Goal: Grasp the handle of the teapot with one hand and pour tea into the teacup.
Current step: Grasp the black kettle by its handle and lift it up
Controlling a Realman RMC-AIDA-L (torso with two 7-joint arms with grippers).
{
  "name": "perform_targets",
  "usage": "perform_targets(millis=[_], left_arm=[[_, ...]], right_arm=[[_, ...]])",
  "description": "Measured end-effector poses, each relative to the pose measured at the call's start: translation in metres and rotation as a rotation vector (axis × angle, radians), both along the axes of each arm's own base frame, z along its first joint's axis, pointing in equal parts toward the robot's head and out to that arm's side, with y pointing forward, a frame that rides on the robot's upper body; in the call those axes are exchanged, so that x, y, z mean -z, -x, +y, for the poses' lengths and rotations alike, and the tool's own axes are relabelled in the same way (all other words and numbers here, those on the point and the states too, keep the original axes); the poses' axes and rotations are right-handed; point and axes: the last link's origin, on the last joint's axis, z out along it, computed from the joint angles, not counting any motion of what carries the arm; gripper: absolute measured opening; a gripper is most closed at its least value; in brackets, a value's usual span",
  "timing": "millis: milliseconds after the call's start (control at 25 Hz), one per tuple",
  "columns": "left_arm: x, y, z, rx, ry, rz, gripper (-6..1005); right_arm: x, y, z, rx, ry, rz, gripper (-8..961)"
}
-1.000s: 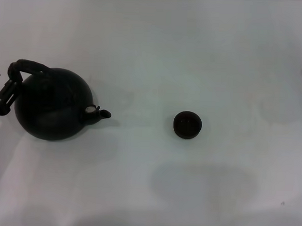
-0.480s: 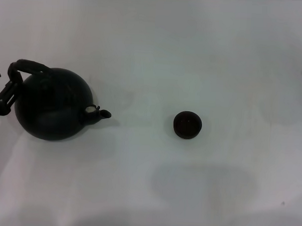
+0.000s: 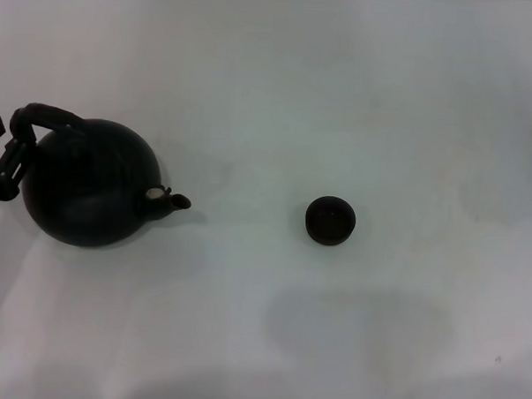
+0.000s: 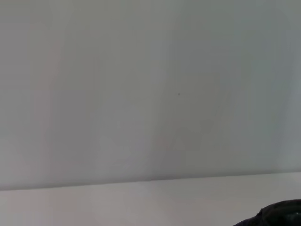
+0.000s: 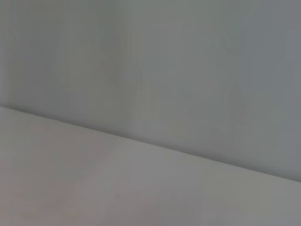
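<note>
Your left gripper (image 3: 5, 157) is closing on the handle (image 3: 42, 115)'s end; the teapot (image 3: 90, 183) may swing before the teacup (image 3: 329, 220).

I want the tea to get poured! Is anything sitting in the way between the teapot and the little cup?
Nothing visible is. The teapot stands at the left, the teacup to its right, with only bare table between. The left gripper is at the handle.

the head view looks steeply down on the white table (image 3: 341, 97) from some way off; both wrist views sit low, facing a plain grey wall (image 4: 150, 84), sharing only that table's edge.
</note>
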Motion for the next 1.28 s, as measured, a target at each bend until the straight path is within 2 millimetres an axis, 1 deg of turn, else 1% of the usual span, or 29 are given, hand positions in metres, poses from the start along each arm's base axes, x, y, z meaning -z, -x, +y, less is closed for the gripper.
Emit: perform_targets(millis=[160, 320, 520, 720, 1000, 1280], left_arm=[[0.0, -0.001, 0.001, 0.014, 0.0, 0.022, 363], [0.001, -0.001, 0.003, 0.018, 0.003, 0.025, 345], [0.002, 0.001, 0.003, 0.013, 0.006, 0.028, 278], [0.0, 0.003, 0.003, 0.017, 0.002, 0.05, 163], [-0.006, 0.009, 0.003, -0.001, -0.017, 0.058, 125], [-0.007, 0.009, 0.008, 0.01, -0.008, 0.067, 105]], right_arm=[[0.001, 0.001, 0.001, -0.002, 0.004, 0.001, 857], [0.001, 0.0, 0.0, -0.001, 0.005, 0.001, 856], [0.002, -0.001, -0.002, 0.002, 0.007, 0.003, 856], [0.002, -0.003, -0.006, 0.009, 0.008, 0.006, 856], [0.006, -0.003, -0.007, 0.01, 0.016, 0.011, 856], [0.01, -0.003, -0.009, 0.016, 0.023, 0.02, 856]])
